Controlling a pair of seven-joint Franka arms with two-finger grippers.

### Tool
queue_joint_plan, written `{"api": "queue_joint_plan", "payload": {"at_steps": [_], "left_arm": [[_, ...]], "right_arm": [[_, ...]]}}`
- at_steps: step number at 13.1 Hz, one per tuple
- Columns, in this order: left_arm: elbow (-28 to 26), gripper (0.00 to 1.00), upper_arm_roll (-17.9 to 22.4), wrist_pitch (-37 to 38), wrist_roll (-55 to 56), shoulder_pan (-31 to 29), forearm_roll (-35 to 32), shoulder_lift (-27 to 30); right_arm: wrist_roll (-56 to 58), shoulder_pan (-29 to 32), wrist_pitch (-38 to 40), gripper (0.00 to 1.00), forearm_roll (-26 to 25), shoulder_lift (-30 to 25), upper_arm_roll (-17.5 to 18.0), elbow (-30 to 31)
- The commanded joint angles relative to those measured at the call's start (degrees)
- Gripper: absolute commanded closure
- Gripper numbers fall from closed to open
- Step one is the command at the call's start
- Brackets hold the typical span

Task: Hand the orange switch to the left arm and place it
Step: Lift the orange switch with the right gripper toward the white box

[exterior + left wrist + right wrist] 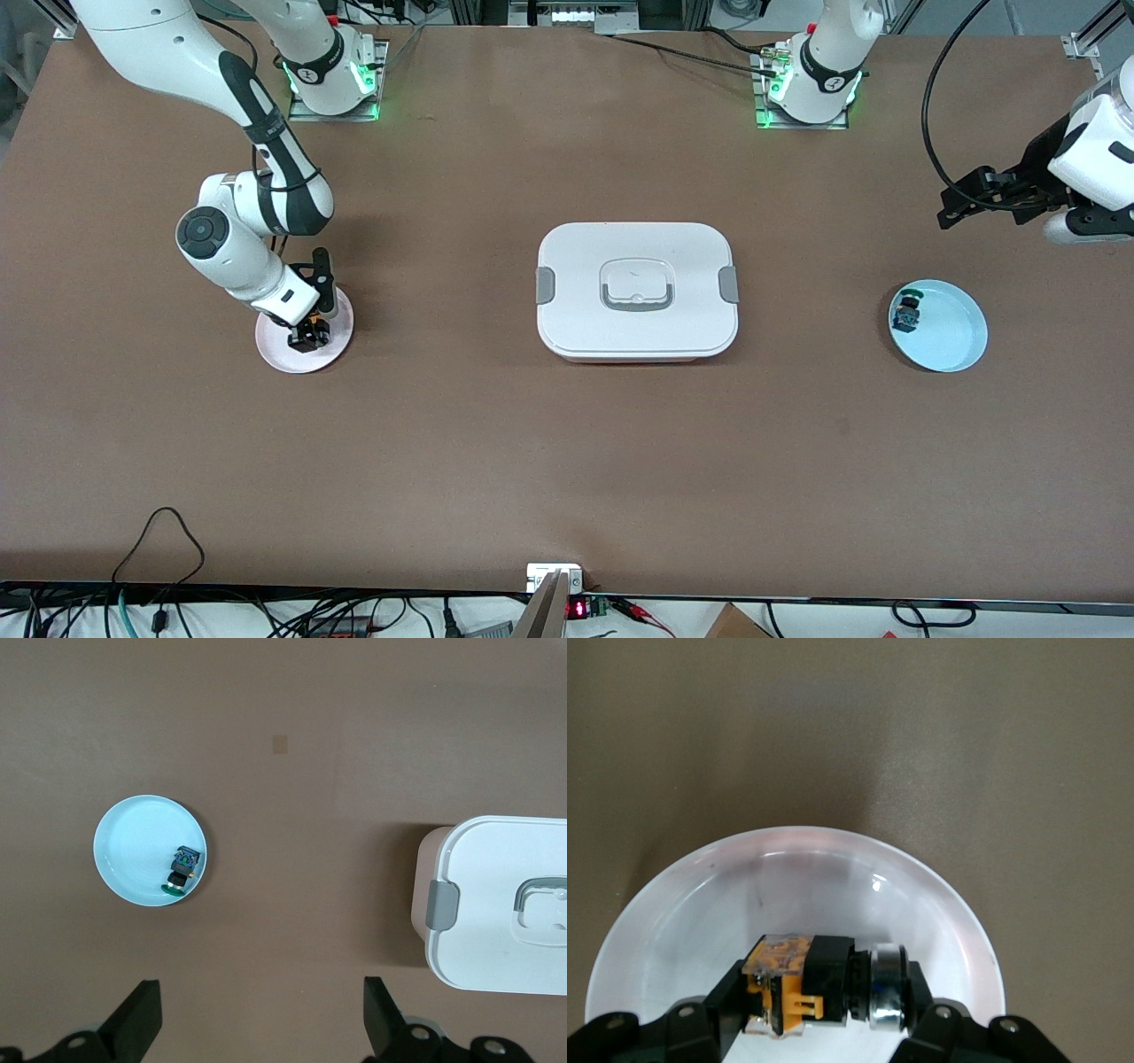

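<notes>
The orange switch (pixel 788 988), with a black body and a silver ring, lies on its side on a small pink plate (pixel 271 344) at the right arm's end of the table. My right gripper (pixel 308 337) is down on the plate, its fingers closed against both ends of the switch; in the right wrist view the gripper (pixel 824 994) holds it just above the plate (pixel 788 895). The white lidded box (pixel 636 291) stands in the table's middle. My left gripper (pixel 950 206) is open and empty, up in the air at the left arm's end of the table (pixel 261 1023).
A light blue plate (pixel 952 332) holds a dark green-capped switch (pixel 907 312) at the left arm's end; both show in the left wrist view, plate (pixel 133 846) and switch (pixel 182 866), with the box's end (pixel 505 904). Bare brown table surrounds the box.
</notes>
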State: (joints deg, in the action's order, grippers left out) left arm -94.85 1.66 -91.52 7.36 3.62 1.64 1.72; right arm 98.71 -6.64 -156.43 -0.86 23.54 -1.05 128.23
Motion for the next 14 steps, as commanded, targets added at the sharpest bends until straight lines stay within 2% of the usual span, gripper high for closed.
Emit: {"api": "queue_joint_plan", "payload": {"at_steps": [1,4,10,14], "left_arm": [[1.5,0.00,0.0,0.6,0.4,0.1,-1.6,-0.8],[1.5,0.00,0.0,0.6,0.4,0.1,-1.6,-0.8],[1.6,0.00,0.0,0.6,0.4,0.1,-1.6,-0.8],[1.6,0.00,0.0,0.6,0.4,0.2,-1.6,-0.8]], "right_arm": [[0.3,0.4,3.6,0.98,0.9,-3.2,0.7,0.2],[0.3,-0.2,11.8,1.00,0.9,-8.2,0.9,-1.6],[-0.4,-0.2,38.7,1.00,1.4,-16.4,0.7,-14.4],[-2.3,-0.1,60.1,1.00,0.7,-18.6,0.3,-31.4]]}}
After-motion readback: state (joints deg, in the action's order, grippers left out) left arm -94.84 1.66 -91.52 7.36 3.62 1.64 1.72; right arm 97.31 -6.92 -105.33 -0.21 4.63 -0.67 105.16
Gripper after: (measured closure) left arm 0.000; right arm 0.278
